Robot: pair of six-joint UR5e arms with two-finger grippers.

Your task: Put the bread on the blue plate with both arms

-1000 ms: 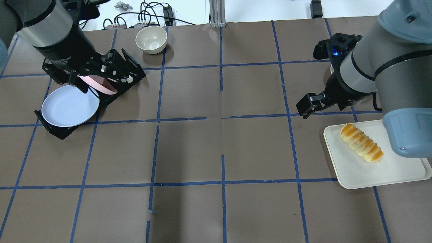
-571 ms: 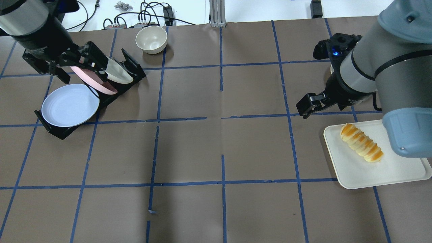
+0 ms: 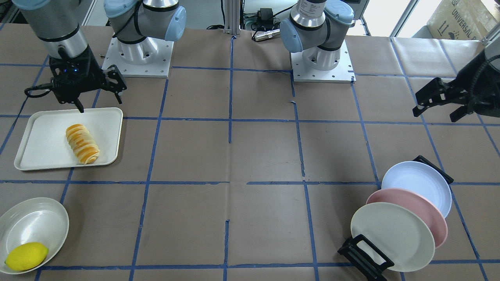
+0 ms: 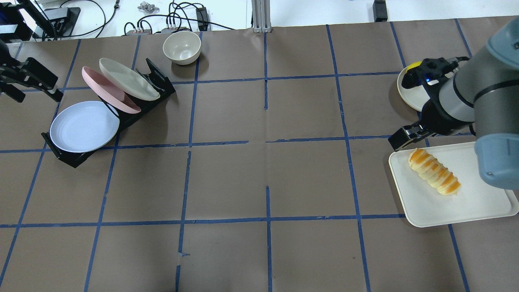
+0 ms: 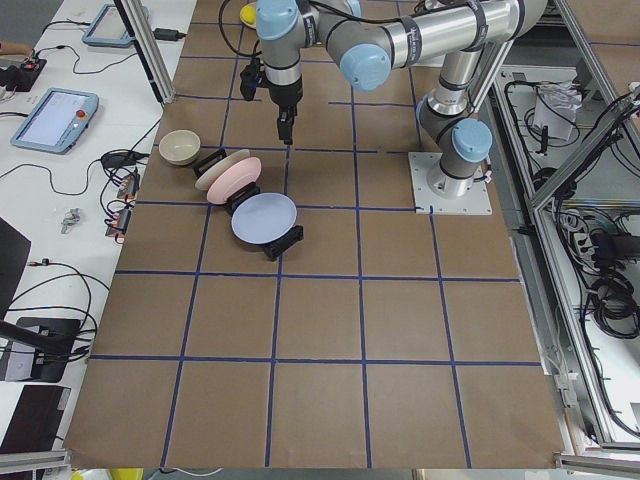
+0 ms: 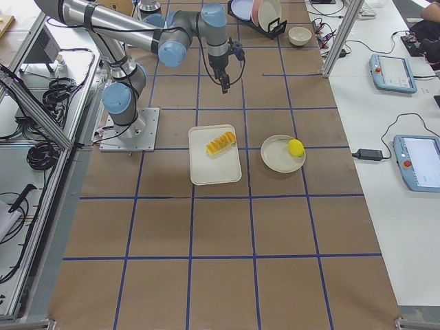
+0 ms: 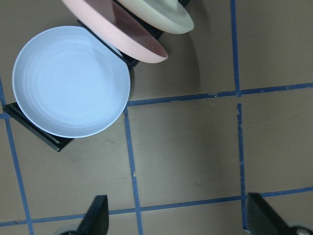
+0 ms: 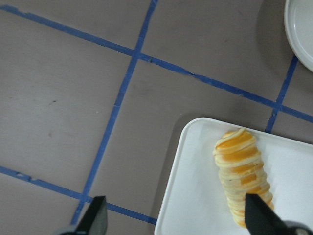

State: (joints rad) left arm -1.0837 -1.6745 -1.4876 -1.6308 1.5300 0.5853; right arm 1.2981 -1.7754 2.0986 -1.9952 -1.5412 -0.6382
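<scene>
The bread (image 4: pixel 434 177), an orange and cream striped twisted roll, lies on a white tray (image 4: pixel 478 205); it also shows in the front view (image 3: pixel 82 143) and the right wrist view (image 8: pixel 243 176). My right gripper (image 4: pixel 405 140) is open and empty, above the table just beyond the tray's far left corner (image 3: pixel 99 104). The blue plate (image 4: pixel 84 126) leans in the front slot of a black rack (image 4: pixel 158 81) and fills the upper left of the left wrist view (image 7: pixel 71 81). My left gripper (image 4: pixel 39 98) is open and empty, left of the rack (image 3: pixel 434 115).
A pink plate (image 4: pixel 103 87) and a cream plate (image 4: pixel 127 83) stand in the same rack behind the blue one. A cream bowl (image 4: pixel 181 46) sits at the far edge. A lemon (image 3: pixel 26 255) lies on a white plate (image 3: pixel 35 222) beyond the tray.
My left gripper has pulled away from over the rack to the left table edge, uncovering the pink and cream plates. My right gripper has moved closer to the tray's corner.
</scene>
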